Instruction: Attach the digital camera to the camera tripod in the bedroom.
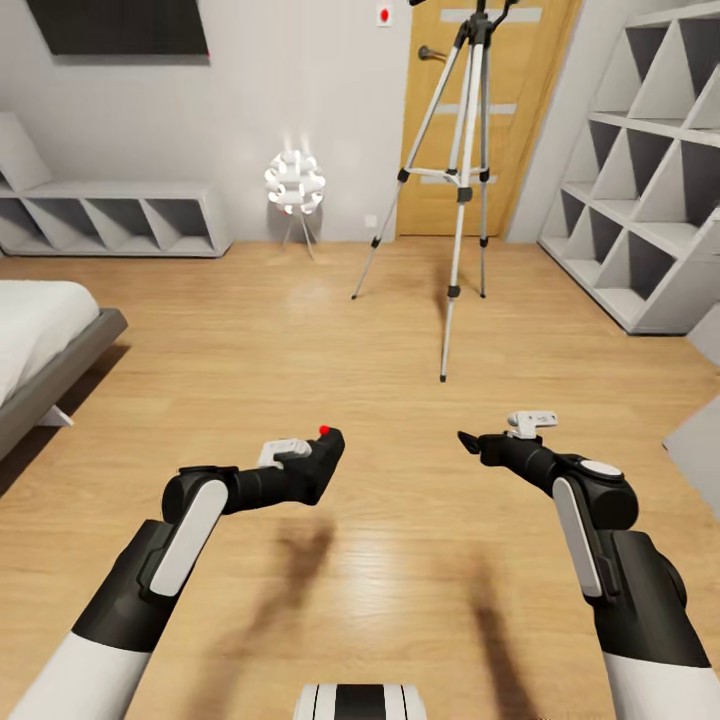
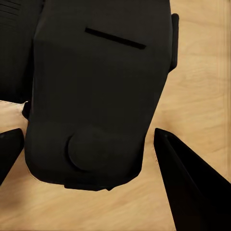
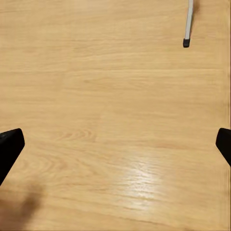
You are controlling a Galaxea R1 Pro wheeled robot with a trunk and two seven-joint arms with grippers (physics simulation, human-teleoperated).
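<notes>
- Between the left gripper's [image 1: 325, 455] fingers [image 2: 190, 187] sits the digital camera [image 2: 96, 96], clamped and held above the wood plank floor [image 1: 330, 350], its red button [image 1: 324, 430] on top
- Level with it, off to its right, the right gripper [image 1: 470, 441] hangs empty over bare planks with its fingertips [image 3: 9, 147] spread wide
- Well ahead of both grippers, slightly nearer the right one's side, the camera tripod [image 1: 462, 180] stands upright before the wooden door [image 1: 520, 120]
- Its nearest foot [image 3: 186, 43] shows beyond the right gripper
- White cube shelves [image 1: 640, 190] stand far right; the bed [image 1: 40, 340] lies far left
</notes>
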